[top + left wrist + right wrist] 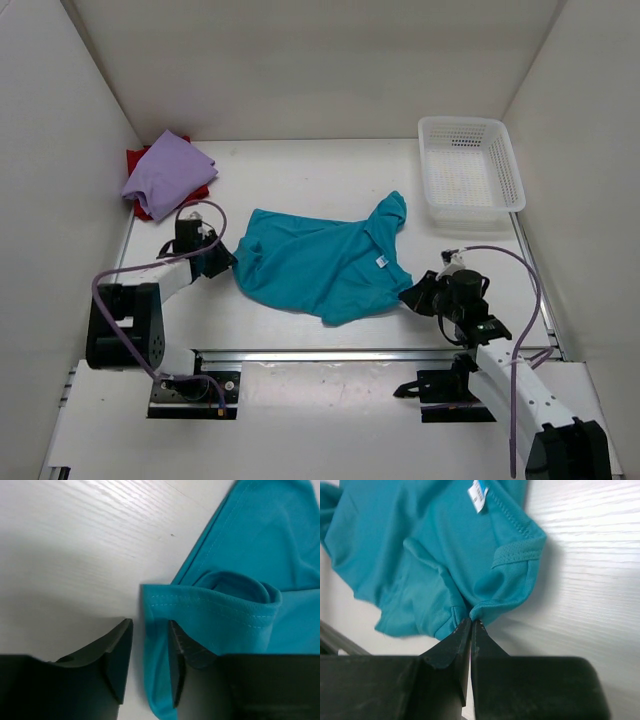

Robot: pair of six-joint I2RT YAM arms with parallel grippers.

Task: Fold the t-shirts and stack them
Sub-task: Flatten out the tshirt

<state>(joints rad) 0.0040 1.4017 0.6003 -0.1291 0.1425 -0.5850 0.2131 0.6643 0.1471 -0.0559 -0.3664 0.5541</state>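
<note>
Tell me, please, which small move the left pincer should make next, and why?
Probably it should close the left pincer on the teal t-shirt. Its jaws stand apart with the shirt's hem lying between them, not yet gripped, while the right pincer is shut on another edge of the same shirt.

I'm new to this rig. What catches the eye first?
The teal t-shirt lies rumpled mid-table, the right gripper shut on its edge, the left gripper open around its other end. A lavender shirt sits on a red shirt at the far left; a white basket stands far right.
</note>
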